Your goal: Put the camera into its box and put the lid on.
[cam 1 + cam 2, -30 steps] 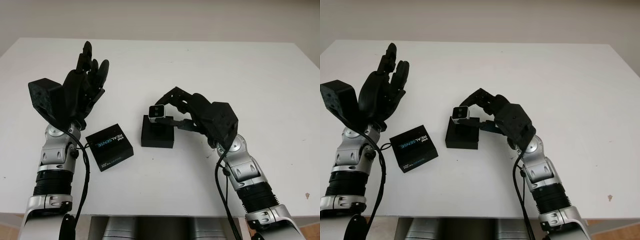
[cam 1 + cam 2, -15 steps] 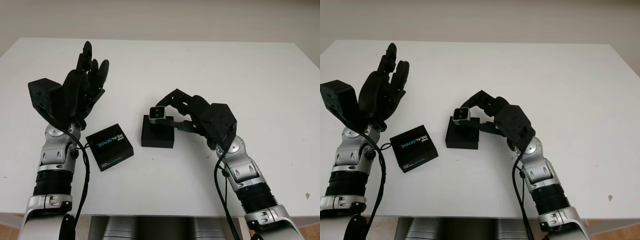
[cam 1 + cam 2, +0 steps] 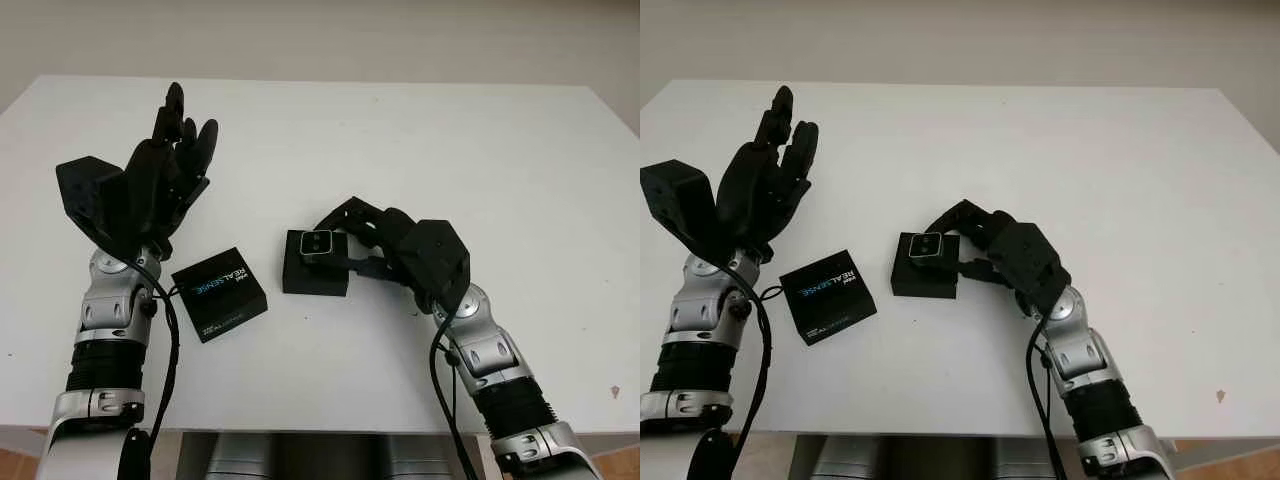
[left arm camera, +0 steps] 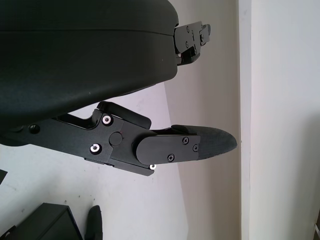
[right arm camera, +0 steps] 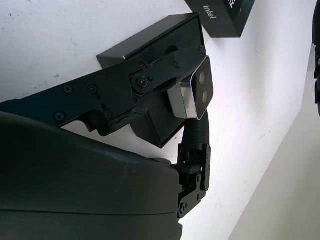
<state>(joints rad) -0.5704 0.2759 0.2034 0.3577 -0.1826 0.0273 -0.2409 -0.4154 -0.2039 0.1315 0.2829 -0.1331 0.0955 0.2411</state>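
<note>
A small silver camera [image 3: 317, 244] with a dark two-lens face sits down at the open black box [image 3: 314, 277] in the middle of the table. My right hand [image 3: 352, 240] is shut on the camera from the right, fingers pinching its sides; the right wrist view has the camera [image 5: 192, 93] between the fingers [image 5: 150, 80] over the box [image 5: 160, 125]. The black lid [image 3: 219, 293], printed REALSENSE, lies flat on the table left of the box. My left hand [image 3: 165, 170] is open and raised above the table, behind and left of the lid.
The white table [image 3: 480, 160] has free room to the right and at the back. Its front edge runs well below the lid and box. A pale wall stands behind the table.
My right hand has lowered the camera from just above the box's back edge down onto the box, and the camera's face has tipped upward. The left hand and lid have not moved.
</note>
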